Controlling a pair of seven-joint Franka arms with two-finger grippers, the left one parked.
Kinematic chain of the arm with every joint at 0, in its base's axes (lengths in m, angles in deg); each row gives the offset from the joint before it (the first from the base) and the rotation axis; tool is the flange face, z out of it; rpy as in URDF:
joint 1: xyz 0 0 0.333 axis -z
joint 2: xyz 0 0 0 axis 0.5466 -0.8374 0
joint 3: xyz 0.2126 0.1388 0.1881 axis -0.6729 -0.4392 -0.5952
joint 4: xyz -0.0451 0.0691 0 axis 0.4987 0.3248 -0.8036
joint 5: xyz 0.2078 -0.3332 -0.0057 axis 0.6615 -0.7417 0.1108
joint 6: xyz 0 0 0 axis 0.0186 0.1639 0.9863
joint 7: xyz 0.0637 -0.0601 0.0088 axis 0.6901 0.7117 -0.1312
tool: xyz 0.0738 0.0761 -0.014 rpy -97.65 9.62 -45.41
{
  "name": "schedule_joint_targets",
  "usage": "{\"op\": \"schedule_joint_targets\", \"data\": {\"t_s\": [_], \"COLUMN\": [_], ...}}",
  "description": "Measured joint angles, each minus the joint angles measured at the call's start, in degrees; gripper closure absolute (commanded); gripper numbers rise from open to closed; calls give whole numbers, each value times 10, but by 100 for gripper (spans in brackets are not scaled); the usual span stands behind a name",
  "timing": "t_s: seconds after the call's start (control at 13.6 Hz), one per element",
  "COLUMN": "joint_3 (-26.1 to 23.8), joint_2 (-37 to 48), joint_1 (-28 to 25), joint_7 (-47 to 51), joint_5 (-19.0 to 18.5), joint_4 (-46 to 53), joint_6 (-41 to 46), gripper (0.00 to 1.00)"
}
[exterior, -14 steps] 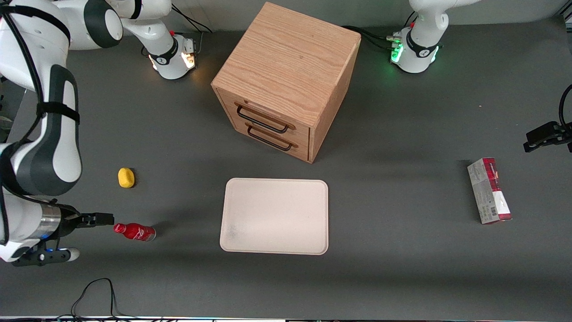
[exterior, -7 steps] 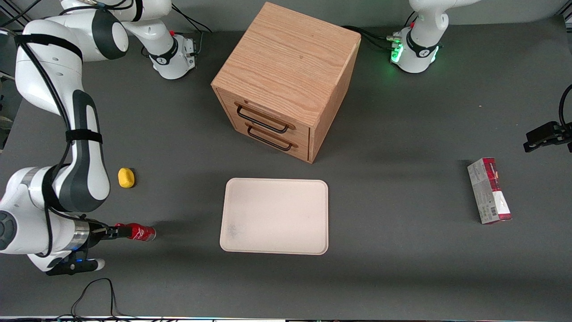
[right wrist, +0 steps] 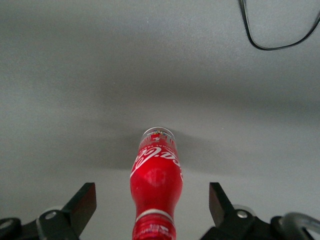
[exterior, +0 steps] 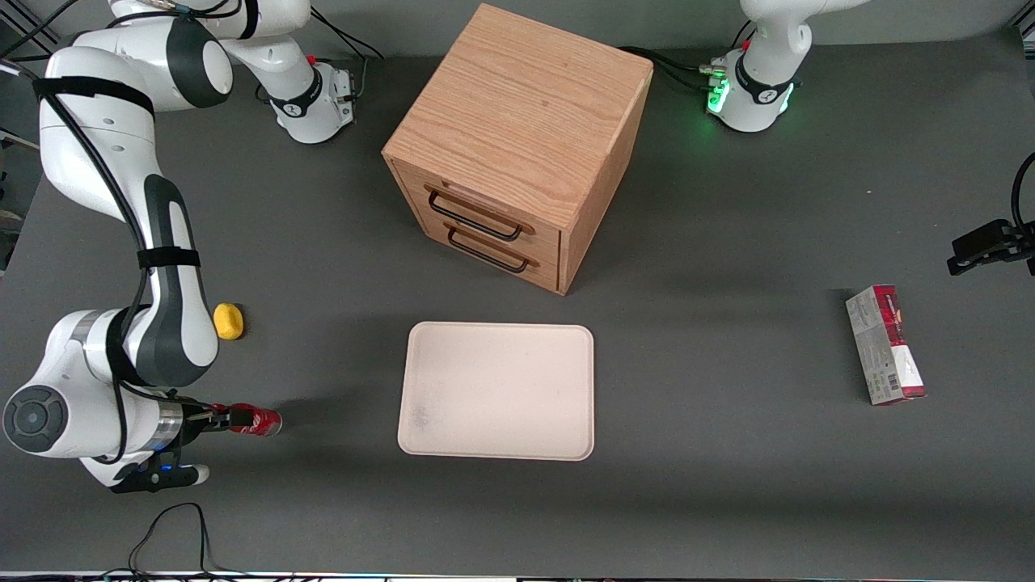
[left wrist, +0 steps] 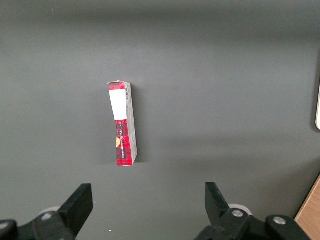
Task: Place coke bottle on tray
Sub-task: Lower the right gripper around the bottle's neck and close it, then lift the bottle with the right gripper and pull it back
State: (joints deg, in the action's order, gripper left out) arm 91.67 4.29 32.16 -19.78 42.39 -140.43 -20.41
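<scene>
Right wrist view: gripper [right wrist: 152,212] splayed around coke bottle [right wrist: 155,187]

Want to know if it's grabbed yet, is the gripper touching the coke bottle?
Apart. The right wrist view shows the open gripper straddling the upright coke bottle, with grey table visible between each finger and the bottle.

Claw [exterior: 230,419] open astride coke bottle [exterior: 257,421]; bare table [exterior: 340,420] to tray [exterior: 497,390].
</scene>
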Motion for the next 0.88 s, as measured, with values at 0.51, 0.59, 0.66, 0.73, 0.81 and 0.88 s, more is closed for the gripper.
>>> {"op": "schedule_joint_targets", "data": {"t_s": [0.51, 0.59, 0.66, 0.73, 0.81, 0.88], "joint_3": [0, 0, 0, 0, 0, 0], "joint_2": [11, 13, 13, 13, 13, 13], "joint_1": [0, 0, 0, 0, 0, 0], "joint_7": [0, 0, 0, 0, 0, 0], "joint_5": [0, 0, 0, 0, 0, 0], "joint_4": [-12, -12, -13, -13, -13, -14], "joint_6": [-1, -1, -1, -1, -1, -1], "gripper": [17, 38, 57, 74, 86, 93]}}
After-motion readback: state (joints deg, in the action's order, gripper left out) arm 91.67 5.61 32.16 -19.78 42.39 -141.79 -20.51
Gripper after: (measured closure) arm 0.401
